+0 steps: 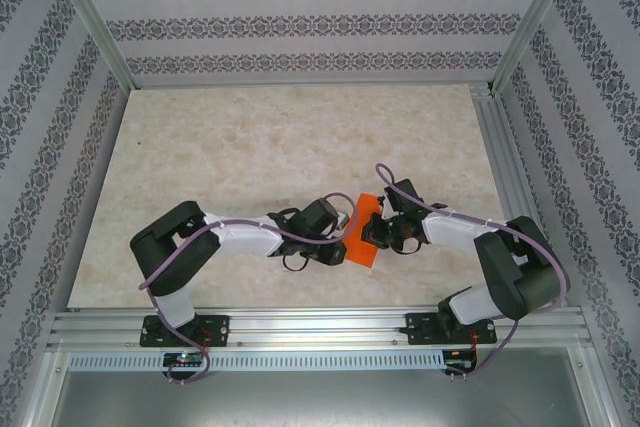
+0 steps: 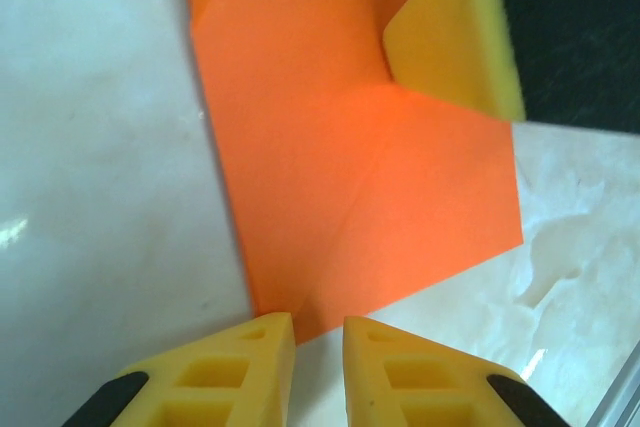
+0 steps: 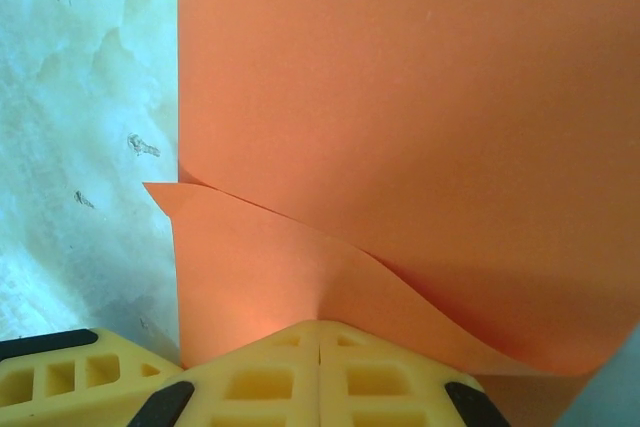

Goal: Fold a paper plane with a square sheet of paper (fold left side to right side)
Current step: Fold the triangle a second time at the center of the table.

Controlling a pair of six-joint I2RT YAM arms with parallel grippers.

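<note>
The right claw (image 3: 320, 342) is pressed together, pinching a lifted flap of the square sheet of paper (image 3: 420, 97). The left claw (image 2: 318, 342) has a thin gap between its 2 yellow foam fingers (image 2: 240, 372), right at the paper's corner (touching or not, I cannot tell). The thin, bright orange, creased paper lies on the pale marbled counter (image 1: 250, 147).

The paper (image 1: 360, 237) is bright orange, the table (image 1: 300, 137) beige marbled, the walls (image 1: 300, 22) grey floral-striped, the fingers (image 2: 420, 377) yellow.
</note>
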